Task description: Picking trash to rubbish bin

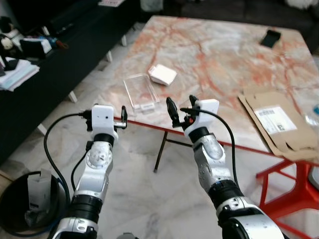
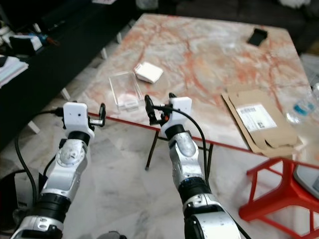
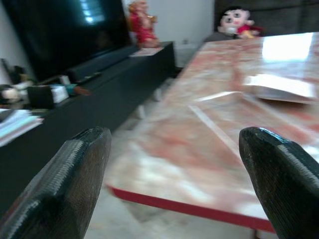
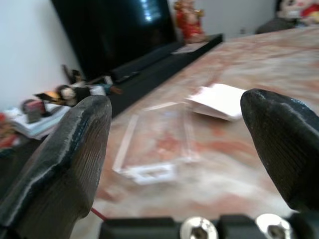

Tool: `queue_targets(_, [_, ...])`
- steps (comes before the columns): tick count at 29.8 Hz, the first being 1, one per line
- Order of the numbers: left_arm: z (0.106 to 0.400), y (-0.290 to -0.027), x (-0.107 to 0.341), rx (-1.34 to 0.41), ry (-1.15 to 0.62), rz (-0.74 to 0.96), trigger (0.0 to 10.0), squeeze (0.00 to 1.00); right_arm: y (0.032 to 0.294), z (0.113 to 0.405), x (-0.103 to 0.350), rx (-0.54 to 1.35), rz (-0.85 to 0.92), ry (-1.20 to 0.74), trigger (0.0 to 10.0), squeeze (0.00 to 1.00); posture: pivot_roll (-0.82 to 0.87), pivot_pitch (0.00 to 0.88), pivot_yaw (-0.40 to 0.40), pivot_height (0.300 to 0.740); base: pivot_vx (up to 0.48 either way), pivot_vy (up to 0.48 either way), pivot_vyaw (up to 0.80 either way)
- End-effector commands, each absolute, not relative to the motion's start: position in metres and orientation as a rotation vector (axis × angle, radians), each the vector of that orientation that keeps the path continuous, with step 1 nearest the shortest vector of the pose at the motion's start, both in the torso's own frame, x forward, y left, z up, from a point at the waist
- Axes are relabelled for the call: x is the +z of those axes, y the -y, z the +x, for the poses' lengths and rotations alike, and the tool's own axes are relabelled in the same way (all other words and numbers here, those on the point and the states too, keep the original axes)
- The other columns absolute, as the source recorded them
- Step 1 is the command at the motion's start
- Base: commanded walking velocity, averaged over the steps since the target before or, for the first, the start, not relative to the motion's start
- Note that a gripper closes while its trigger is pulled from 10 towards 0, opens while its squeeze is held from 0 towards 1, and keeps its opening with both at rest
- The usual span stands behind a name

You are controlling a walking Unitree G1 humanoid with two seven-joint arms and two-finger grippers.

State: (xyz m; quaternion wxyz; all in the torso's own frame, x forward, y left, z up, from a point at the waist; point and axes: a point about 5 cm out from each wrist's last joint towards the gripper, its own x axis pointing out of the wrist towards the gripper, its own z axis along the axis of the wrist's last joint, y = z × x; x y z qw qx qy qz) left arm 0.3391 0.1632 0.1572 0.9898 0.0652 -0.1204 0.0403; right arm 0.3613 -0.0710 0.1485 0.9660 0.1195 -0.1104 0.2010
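At the lower left of the frame we see the black rubbish bin (image 1: 22, 206). Mid-frame, our left gripper (image 1: 123, 117) and right gripper (image 1: 182, 110) hang spread, empty, at the marble table (image 1: 224, 55) edge. Just beyond lie the clear plastic tray (image 1: 141, 91) and white packet (image 1: 162, 74).

We see a living room in a home. A low table (image 1: 219, 55) with a pink-veined marble top and dark metal legs stands on a pale marble-tiled floor (image 1: 144, 199). Along the robot's left runs a long black TV cabinet (image 1: 60, 64) cluttered with papers (image 1: 17, 74) and small objects; the wrist views show a large dark television screen (image 4: 114, 30) above it, with a red figurine (image 3: 141, 22) and a plush doll (image 3: 234, 22) beyond. A dark sofa (image 1: 239, 10) lies at the table's far end. A mobile phone (image 1: 271, 38) and flattened cardboard packaging (image 1: 279, 124) rest on the tabletop, and a black rubbish bin (image 1: 25, 204) sits on the floor.
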Motion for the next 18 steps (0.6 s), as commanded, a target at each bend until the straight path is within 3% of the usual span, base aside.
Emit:
queue_targets(1, [0.3382, -0.168, 0.1557, 0.097, 0.233, 0.135, 10.0, 0.0, 0.0643, 0.3592, 0.1471, 0.433, 0.244, 0.215, 10.0, 0.0, 0.14, 0.127, -0.01, 0.74, 0.379, 0.0, 0.0])
queue_targets(9, [0.3388, -0.1682, 0.1559, 0.092, 0.233, 0.141, 10.0, 0.0, 0.0619, 0.3583, 0.1473, 0.44, 0.221, 0.223, 10.0, 0.0, 0.15, 0.112, -0.006, 0.74, 0.376, 0.0, 0.0])
queue_targets(15, [0.3389, -0.1663, 0.156, 0.086, 0.235, 0.139, 10.0, 0.0, 0.0611, 0.3575, 0.1454, 0.441, 0.231, 0.216, 10.0, 0.0, 0.15, 0.105, -0.007, 0.74, 0.376, 0.0, 0.59])
queue_targets(18, [0.3389, -0.1658, 0.1559, 0.083, 0.234, 0.14, 10.0, 0.0, 0.0613, 0.3578, 0.1447, 0.436, 0.244, 0.21, 10.0, 0.0, 0.15, 0.106, -0.005, 0.74, 0.375, 0.0, 0.0])
